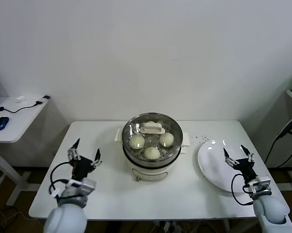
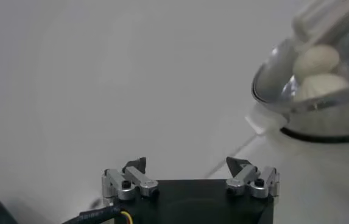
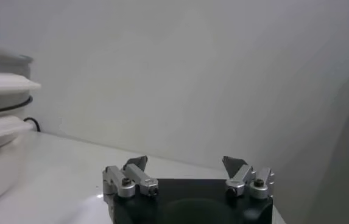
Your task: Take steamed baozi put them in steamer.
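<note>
Head view: steamed baozi [image 1: 152, 153] sit inside the steamer [image 1: 152, 145]. Left gripper [image 1: 85, 158] left of it, right gripper [image 1: 238, 156] right of it, both wide open, empty.

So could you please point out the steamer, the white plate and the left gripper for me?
steamer [image 1: 136, 169]: head view, on its cream front wall.
white plate [image 1: 211, 158]: head view, on its bare left part.
left gripper [image 1: 85, 154]: head view, midway between its open jaws.

white plate [image 1: 211, 162] on white table [image 1: 111, 194]; blue mouse [image 1: 0, 123] on side desk [image 1: 19, 121].
</note>
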`<state>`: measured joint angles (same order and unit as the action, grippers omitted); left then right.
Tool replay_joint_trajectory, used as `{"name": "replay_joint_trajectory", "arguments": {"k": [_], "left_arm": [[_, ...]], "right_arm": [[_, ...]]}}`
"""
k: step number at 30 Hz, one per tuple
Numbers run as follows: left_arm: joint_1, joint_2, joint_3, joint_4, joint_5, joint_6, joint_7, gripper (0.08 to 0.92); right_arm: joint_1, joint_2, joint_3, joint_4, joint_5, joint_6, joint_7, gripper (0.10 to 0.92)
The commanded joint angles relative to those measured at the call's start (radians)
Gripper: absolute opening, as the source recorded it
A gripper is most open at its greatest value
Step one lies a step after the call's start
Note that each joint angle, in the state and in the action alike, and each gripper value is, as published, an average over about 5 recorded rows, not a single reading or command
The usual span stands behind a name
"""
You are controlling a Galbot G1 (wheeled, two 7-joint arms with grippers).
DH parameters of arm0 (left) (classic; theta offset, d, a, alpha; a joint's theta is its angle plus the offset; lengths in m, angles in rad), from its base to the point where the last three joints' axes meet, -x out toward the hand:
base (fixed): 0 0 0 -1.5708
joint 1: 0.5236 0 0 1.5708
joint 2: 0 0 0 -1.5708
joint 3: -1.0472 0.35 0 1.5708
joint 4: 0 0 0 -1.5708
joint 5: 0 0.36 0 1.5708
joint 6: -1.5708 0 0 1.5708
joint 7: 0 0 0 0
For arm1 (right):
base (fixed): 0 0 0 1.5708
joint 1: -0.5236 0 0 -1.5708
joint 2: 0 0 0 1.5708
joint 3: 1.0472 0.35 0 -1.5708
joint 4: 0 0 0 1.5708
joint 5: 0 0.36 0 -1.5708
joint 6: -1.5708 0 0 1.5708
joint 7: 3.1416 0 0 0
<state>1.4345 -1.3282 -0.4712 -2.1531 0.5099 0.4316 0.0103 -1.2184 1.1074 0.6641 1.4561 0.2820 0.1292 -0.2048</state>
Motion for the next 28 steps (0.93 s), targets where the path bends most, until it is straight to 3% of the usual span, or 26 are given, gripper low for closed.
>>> {"name": "replay_joint_trajectory", "arguments": {"k": [1, 10, 28], "left_arm": [[0.217, -0.082, -0.333, 0.017, -0.683, -0.457, 0.027, 0.823], [0.275, -0.132, -0.346, 0.043, -0.683, -0.496, 0.037, 0.823], [0.278, -0.135, -0.336, 0.027, -0.585, -0.488, 0.039, 0.823]], "right_arm": [[-0.014, 0.01, -0.003, 0.064, -0.002, -0.017, 0.0, 0.823], [-0.065, 0.032, 0.021, 0.116, 0.029, -0.047, 0.0, 0.823], [-0.119, 0.044, 0.034, 0.161, 0.063, -0.068, -0.012, 0.823]]}}
